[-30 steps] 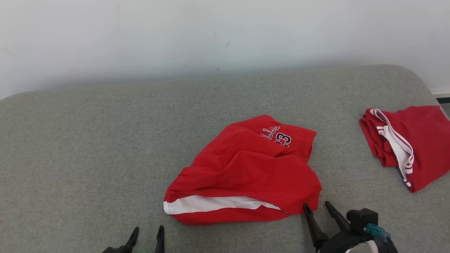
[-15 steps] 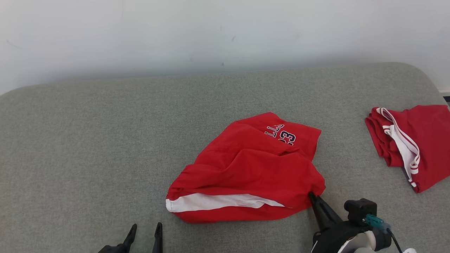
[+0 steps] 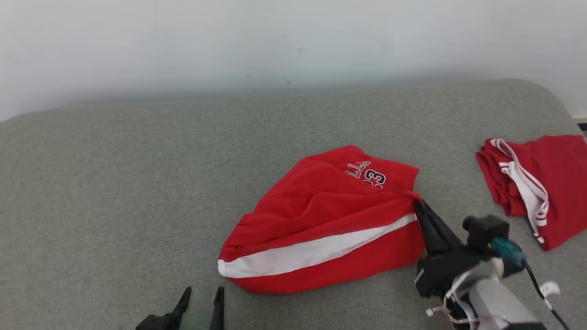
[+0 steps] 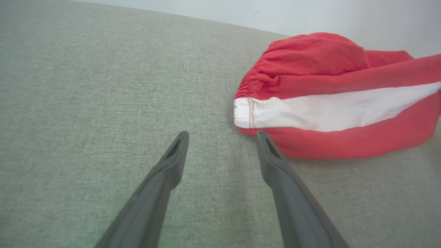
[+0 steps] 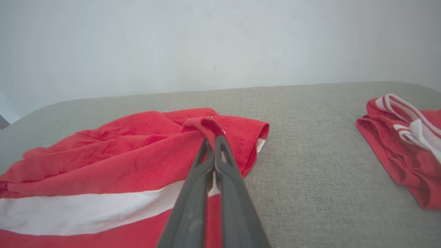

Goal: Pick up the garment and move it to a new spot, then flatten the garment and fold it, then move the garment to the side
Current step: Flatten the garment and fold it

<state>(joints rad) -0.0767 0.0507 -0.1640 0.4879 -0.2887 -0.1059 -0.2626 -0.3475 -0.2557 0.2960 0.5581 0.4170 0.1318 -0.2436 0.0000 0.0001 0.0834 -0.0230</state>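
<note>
Right gripper (image 5: 213, 136) is clamped down hard, fingers pressed together with a small fold of red cloth pinched at the tips. I've got the garment (image 3: 321, 229) by its right-hand corner. That corner rides up off the grey cushion (image 3: 137, 183), and the white stripe (image 3: 316, 251) runs taut on a slant up toward the grip. The rest of the garment is slumped on the cushion, a little right of centre, printed number toward the wall (image 3: 275, 36). The left gripper (image 3: 202, 294) is low at the near edge, jaws spread wide with nothing between them. In its wrist view, one finger sits just beside the gathered end of the garment where the stripe finishes. A second red garment (image 3: 545, 183) lies well apart at the far right, and I'm leaving that one alone. I read this as a brief pinch-and-pull that is almost finished. Next I want to open the right gripper and let the edge go, with the garment still on the cushion. My worry is the pinch: it's a thin bite of cloth, so I'll watch for slip.
</note>
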